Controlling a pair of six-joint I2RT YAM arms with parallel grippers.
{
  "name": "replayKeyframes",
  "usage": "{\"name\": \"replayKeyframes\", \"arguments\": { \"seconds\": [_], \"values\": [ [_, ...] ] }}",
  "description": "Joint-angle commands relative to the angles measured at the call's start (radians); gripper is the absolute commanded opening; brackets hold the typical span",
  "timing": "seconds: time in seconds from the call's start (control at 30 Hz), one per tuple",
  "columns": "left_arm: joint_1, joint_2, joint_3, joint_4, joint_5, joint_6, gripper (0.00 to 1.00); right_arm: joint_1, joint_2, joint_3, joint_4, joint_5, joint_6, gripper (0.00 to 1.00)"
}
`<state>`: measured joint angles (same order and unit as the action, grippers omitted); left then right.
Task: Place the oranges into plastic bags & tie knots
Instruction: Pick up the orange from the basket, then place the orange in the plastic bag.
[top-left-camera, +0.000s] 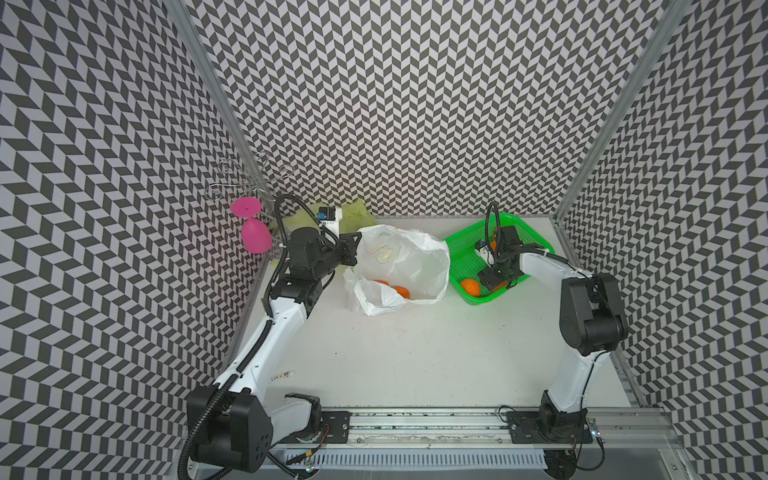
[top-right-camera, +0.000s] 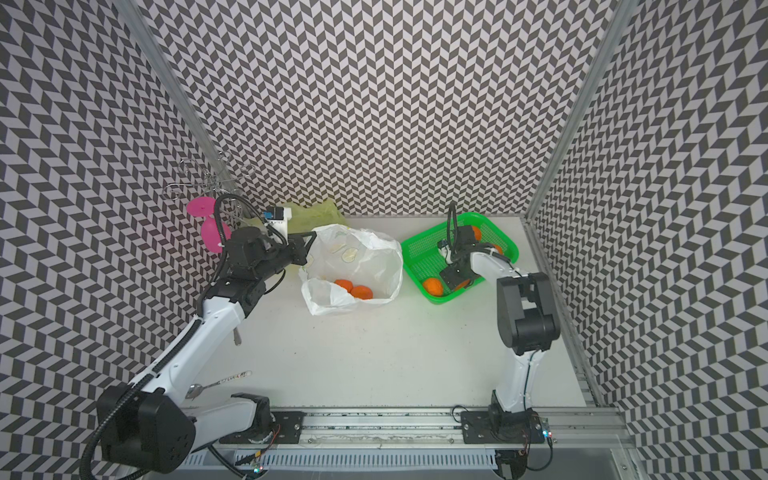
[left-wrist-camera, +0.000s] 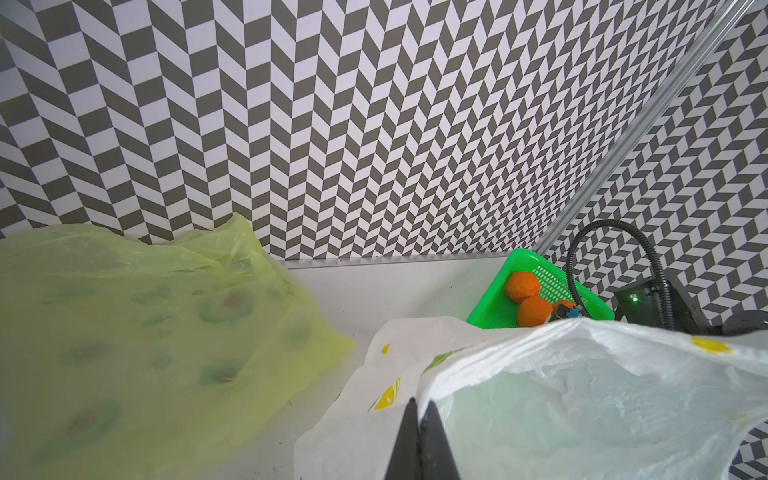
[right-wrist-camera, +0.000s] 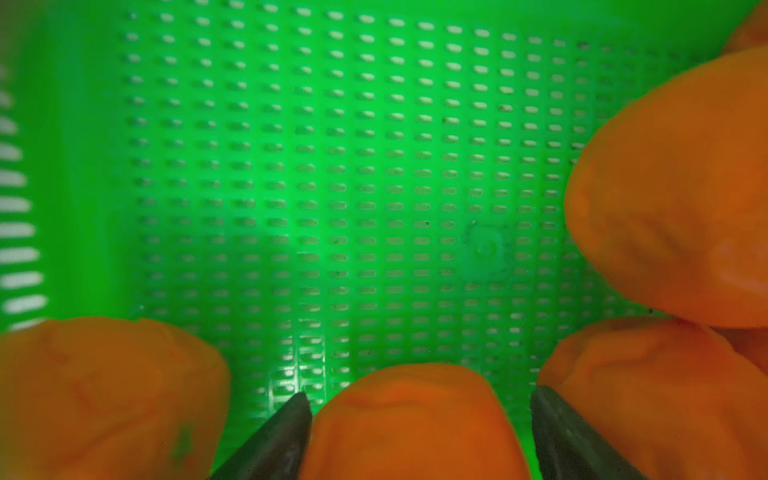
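Observation:
The white lemon-print plastic bag (top-left-camera: 415, 253) (top-right-camera: 370, 257) (left-wrist-camera: 582, 395) stands open mid-table with two oranges (top-left-camera: 401, 292) (top-right-camera: 361, 292) inside. My left gripper (top-left-camera: 356, 249) (top-right-camera: 309, 249) (left-wrist-camera: 420, 402) is shut on its rim, holding the mouth up. My right gripper (top-left-camera: 496, 284) (top-right-camera: 459, 284) (right-wrist-camera: 419, 395) reaches down into the green basket (top-left-camera: 505, 218) (top-right-camera: 415, 245) (right-wrist-camera: 374, 166). Its jaws stand on either side of one orange (right-wrist-camera: 411, 424), one finger touching it. Other oranges (right-wrist-camera: 673, 199) (right-wrist-camera: 104, 395) (left-wrist-camera: 523, 286) lie around it. No knots show.
The yellow-green avocado-print bag (top-left-camera: 357, 210) (top-right-camera: 316, 214) (left-wrist-camera: 145, 324) lies crumpled at the back wall behind my left arm. A pink glass (top-left-camera: 253, 235) hangs upside down on a wire rack (top-left-camera: 249, 178) at the back left. A spoon (top-right-camera: 216, 384) lies under the left arm.

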<state>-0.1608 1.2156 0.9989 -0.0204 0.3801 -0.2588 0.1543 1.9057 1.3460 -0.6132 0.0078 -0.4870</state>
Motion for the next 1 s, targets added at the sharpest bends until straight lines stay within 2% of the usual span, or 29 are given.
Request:
{"name": "replayKeyframes", "arguments": {
  "seconds": [0.0,0.1,0.3,0.43,0.53,0.6,0.67,0.77,0.87,0.97],
  "values": [
    [0.009,-0.02,-0.002,0.025,0.017,-0.006,0.0,0.001,0.015,0.035,-0.029,-0.026,-0.007,0.71],
    [0.009,-0.012,0.001,0.025,0.03,-0.015,0.0,0.002,-0.026,0.075,-0.053,-0.106,-0.005,0.6],
    [0.009,-0.012,0.0,0.029,0.04,-0.02,0.0,-0.011,-0.265,0.039,-0.068,-0.277,-0.029,0.52],
    [0.009,-0.008,0.001,0.028,0.039,-0.02,0.0,-0.012,-0.442,-0.039,-0.118,-0.505,-0.105,0.5],
    [0.009,-0.003,0.002,0.022,0.038,-0.02,0.0,-0.001,-0.572,-0.108,-0.175,-0.709,-0.221,0.5],
    [0.009,-0.001,0.003,0.02,0.042,-0.02,0.0,0.057,-0.638,-0.123,-0.223,-0.776,-0.295,0.51],
    [0.009,-0.001,0.0,0.022,0.051,-0.018,0.0,0.182,-0.671,-0.096,-0.238,-0.767,-0.304,0.52],
    [0.007,0.007,0.0,0.029,0.081,-0.021,0.0,0.35,-0.639,0.007,-0.192,-0.759,-0.234,0.52],
    [0.006,0.017,0.0,0.031,0.116,-0.026,0.0,0.461,-0.54,0.143,-0.13,-0.726,-0.144,0.52],
    [0.004,0.021,-0.005,0.037,0.141,-0.025,0.0,0.507,-0.435,0.222,-0.025,-0.598,-0.026,0.52]
  ]
}}
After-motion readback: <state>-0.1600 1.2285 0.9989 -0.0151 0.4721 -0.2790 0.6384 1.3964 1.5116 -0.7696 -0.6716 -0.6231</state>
